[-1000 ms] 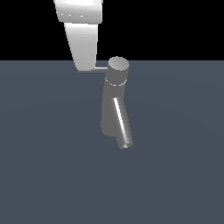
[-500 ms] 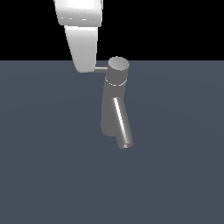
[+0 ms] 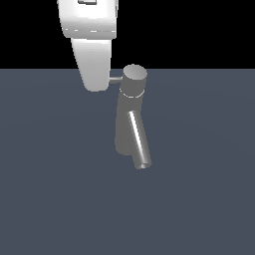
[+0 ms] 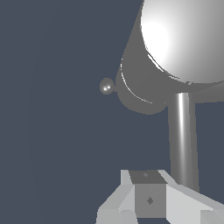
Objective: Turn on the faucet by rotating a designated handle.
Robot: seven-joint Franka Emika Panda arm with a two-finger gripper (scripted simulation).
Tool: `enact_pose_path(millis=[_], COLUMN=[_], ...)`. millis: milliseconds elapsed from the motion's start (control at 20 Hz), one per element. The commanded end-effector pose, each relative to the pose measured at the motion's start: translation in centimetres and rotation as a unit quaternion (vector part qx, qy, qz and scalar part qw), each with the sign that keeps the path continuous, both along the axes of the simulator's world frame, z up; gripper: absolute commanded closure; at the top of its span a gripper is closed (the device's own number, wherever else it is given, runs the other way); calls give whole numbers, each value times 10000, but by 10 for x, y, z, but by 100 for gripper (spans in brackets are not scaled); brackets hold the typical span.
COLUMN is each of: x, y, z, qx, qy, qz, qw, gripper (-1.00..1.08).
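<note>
Exterior view: a grey faucet (image 3: 130, 119) stands upright on a flat dark blue-grey floor (image 3: 199, 199), a little above the middle of the frame. Its column carries a round flat-topped cap (image 3: 134, 79), and a slanted tubular spout (image 3: 139, 142) runs down from the column toward the viewer and slightly to the exterior view's right. The handle (image 3: 115, 78), a thin straight rod, projects from the cap toward the exterior view's left; only a short length shows before it passes behind the white arm (image 3: 92, 45). The arm descends from the top edge and ends level with the cap, just beside it on the exterior view's left.

Wrist view: the cap (image 4: 183, 39) fills one corner as a bright rounded mass, with the column (image 4: 144, 83) beneath it. The handle (image 4: 181, 135) appears as a pale cylinder running from the cap toward the gripper (image 4: 148, 199), whose grey and white body sits at the frame's edge. The rod's end lies close beside the gripper body; contact cannot be judged. A small grey ball (image 4: 106, 86) shows beside the column. The fingertips are cut off, so whether the fingers are apart or together cannot be told.
</note>
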State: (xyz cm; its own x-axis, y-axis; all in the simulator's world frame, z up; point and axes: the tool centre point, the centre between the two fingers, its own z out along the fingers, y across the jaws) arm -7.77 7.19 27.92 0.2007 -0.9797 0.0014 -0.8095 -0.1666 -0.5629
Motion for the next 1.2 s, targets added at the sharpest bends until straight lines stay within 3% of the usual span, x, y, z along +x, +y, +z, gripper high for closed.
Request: enact_pose_path(millis=[0,800,1150], x=[-8,-37,-37], y=[-1,-4,-4], z=[-5,-25,-24], qx=[-5,-10,-10], qy=[21,22,-16], qz=[-1,-4,53], qw=[10000,10000,10000], gripper=[108,108,108])
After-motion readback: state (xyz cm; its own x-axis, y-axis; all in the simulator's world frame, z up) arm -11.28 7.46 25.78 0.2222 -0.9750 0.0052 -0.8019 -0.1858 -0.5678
